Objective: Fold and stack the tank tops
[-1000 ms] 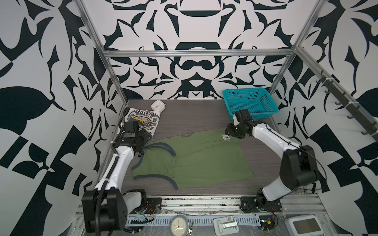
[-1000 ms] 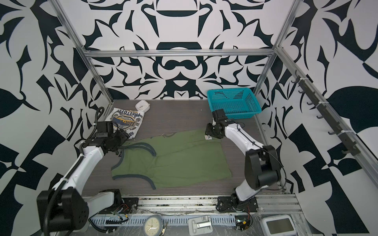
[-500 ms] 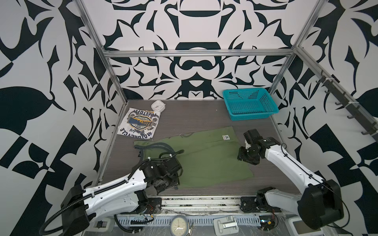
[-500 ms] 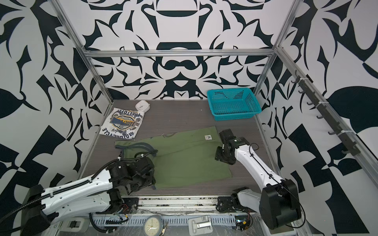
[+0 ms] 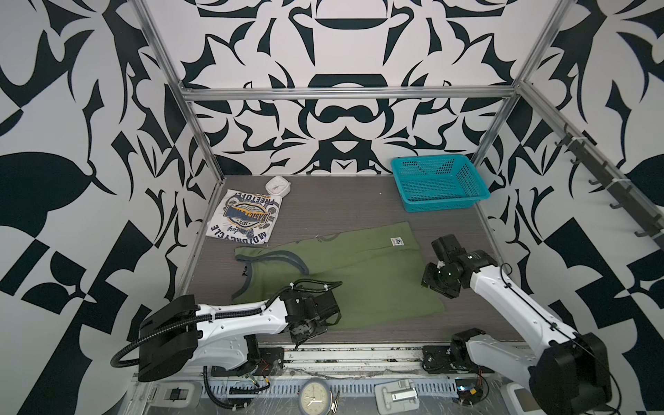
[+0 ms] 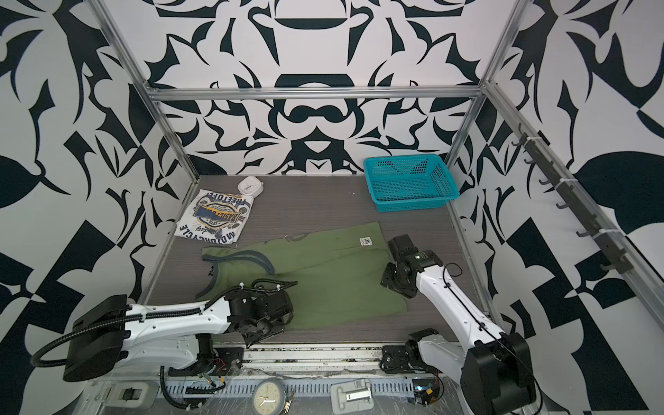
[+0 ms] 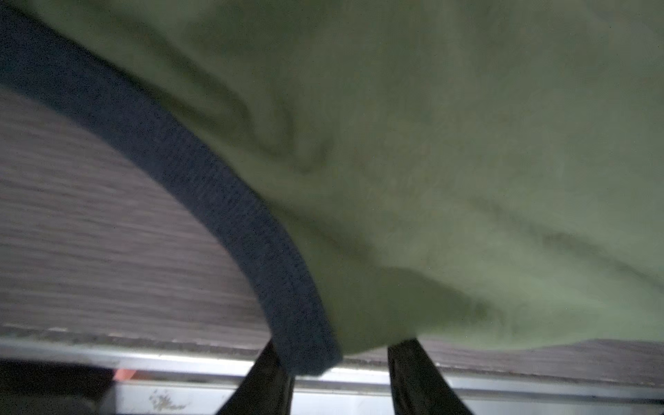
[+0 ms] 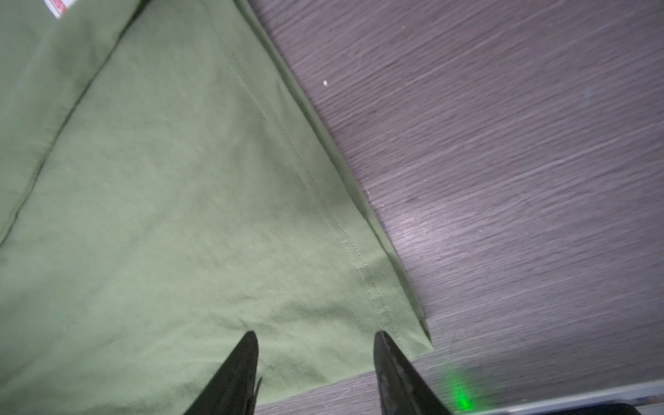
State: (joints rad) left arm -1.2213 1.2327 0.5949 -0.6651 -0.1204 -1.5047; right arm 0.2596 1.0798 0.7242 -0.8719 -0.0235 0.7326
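The olive green tank top [image 5: 363, 273] lay spread flat on the near half of the table [image 5: 341, 201], its long axis running across from left to right and slanting a little. Its straps and dark-trimmed armholes pointed left and its straight hem pointed right. A small white label [image 5: 396, 241] showed near the far right corner. The left gripper [image 7: 337, 341] sat at the shirt's near left corner. In the left wrist view its two fingers straddled a bunched lobe of green cloth and the end of the dark trim [image 7: 215, 201]. A gap remained between them, and I could not tell whether they pinched the cloth or merely flanked it. The right gripper [image 8: 316, 334] hung over the near right hem corner with its fingers spread apart above the cloth and nothing between them. The hem edge there ran straight and double-stitched. The white tank top [image 5: 246, 220] lay folded into a rectangle at the far left, emblem up and lettering reading away from the camera. Its near corner lay just beside the green shirt's far strap. A small white clock [image 5: 277, 185] sat at its far edge. The teal basket [image 5: 442, 201] stood in the far right corner, well apart from both shirts. Bare table lay open across the far middle and along the right of the hem. Only a thin strip separated the green shirt's near edge from the metal rail [image 5: 359, 354].
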